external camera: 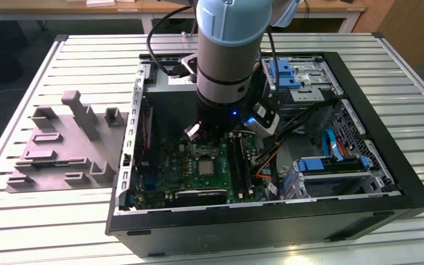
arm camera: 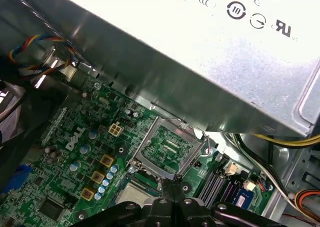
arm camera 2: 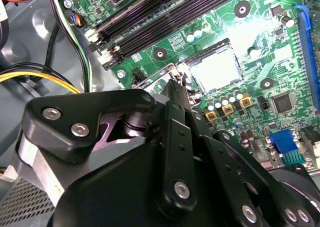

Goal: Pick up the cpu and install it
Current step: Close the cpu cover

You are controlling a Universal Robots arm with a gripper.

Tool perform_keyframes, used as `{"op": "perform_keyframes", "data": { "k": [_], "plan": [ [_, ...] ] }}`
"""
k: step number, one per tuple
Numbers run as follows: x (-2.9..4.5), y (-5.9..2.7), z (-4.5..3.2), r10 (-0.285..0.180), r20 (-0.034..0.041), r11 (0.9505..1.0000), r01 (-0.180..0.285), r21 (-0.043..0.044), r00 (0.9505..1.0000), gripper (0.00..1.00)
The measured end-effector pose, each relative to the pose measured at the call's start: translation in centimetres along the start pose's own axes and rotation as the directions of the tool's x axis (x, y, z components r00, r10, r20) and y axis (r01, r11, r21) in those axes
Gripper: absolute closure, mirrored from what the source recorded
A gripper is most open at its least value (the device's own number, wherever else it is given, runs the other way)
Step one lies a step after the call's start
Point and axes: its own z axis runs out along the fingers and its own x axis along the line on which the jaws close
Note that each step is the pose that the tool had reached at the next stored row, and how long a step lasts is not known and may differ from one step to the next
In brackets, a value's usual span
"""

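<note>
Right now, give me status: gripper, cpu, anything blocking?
Gripper shut, tips at socket edge. Small pale silvery square cpu lies in dark metal-framed motherboard socket, hinged frame open. Grey metal power-supply box close alongside.

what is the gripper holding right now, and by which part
Not the cpu, which sits in the socket. The gripper is shut with its tips at the socket's edge; they pinch nothing there.

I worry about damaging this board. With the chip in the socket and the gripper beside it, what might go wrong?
The gripper hangs close beside the cpu; a slip might scrape it or the nearby capacitors. The retention frame looks raised, so the cpu seems unclamped and might shift if nudged.
</note>
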Motion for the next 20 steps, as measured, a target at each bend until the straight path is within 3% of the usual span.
{"op": "perform_keyframes", "data": {
  "k": [7, 13, 15, 18, 20],
  "plan": [
    [0.00, 0.00, 0.00, -0.002, -0.0001, 1.0000, 0.002, -0.0004, 1.0000, 0.89],
    [-0.01, -0.03, 0.04, -0.077, -0.0078, 0.9971, 0.077, -0.0035, 0.9970, 0.89],
    [-0.06, -0.06, 0.11, -0.081, -0.0022, 0.9967, 0.081, -0.0125, 0.9967, 0.89],
    [-0.26, -0.18, 0.17, -0.082, 0.0133, 0.9959, 0.083, -0.0359, 0.9965, 0.89],
    [-0.51, -0.33, 0.23, -0.083, 0.0207, 0.9954, 0.084, -0.0468, 0.9963, 0.89]
  ]
}}
